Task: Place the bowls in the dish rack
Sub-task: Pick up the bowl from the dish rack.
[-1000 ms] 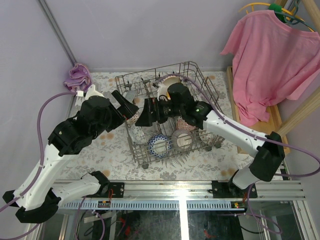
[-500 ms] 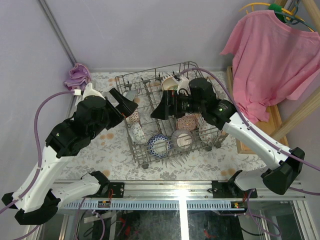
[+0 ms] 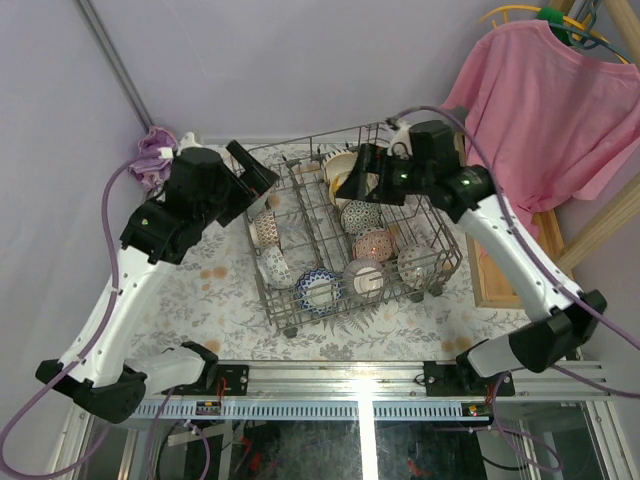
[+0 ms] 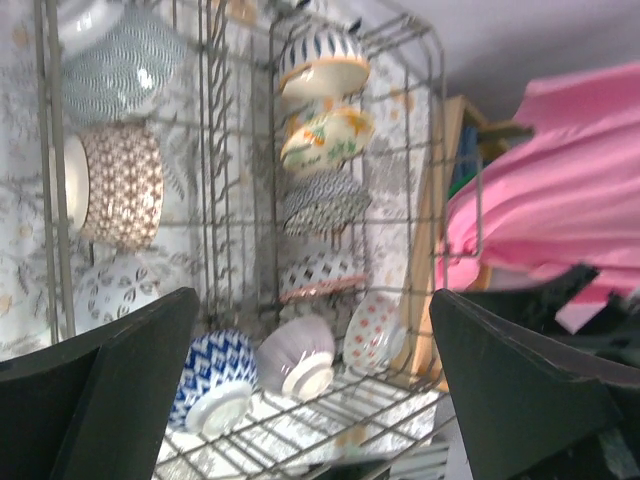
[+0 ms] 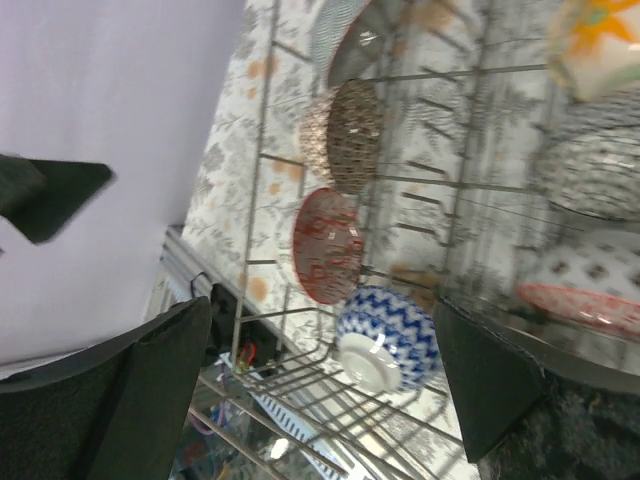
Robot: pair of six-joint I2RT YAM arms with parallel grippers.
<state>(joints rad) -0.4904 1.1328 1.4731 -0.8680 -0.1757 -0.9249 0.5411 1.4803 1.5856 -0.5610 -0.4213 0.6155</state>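
Ten or so bowls (image 3: 375,243): every one I can see sits inside the dish rack (image 3: 300,140), below and between my two pincers, propped on edge among the tines in rows.
Looks: small, round, some cream inside, each with its own pattern. A blue zigzag bowl (image 5: 385,335) lies below my right pincer (image 5: 322,303), with a red-pink bowl (image 5: 325,245) and a brown dotted bowl (image 5: 350,135) further ahead of it. An orange-green floral bowl (image 4: 325,135) stands far ahead of my left pincer (image 4: 312,300).
Left pincer: fingers wide apart, nothing between them, hanging above the rack's left side.
Right pincer: fingers wide apart, empty, above the rack's far right part.
Step, as I judge it: loading looks done or nearly so; I see no bowl waiting to be fetched.
Doing it well: rise straight, keep my fingertips off the tall wire sides and tines, knock no propped bowl flat.
Beyond: flowered tablecloth (image 3: 210,290) under the rack; pink shirt (image 3: 540,110) off to the right of my right pincer.
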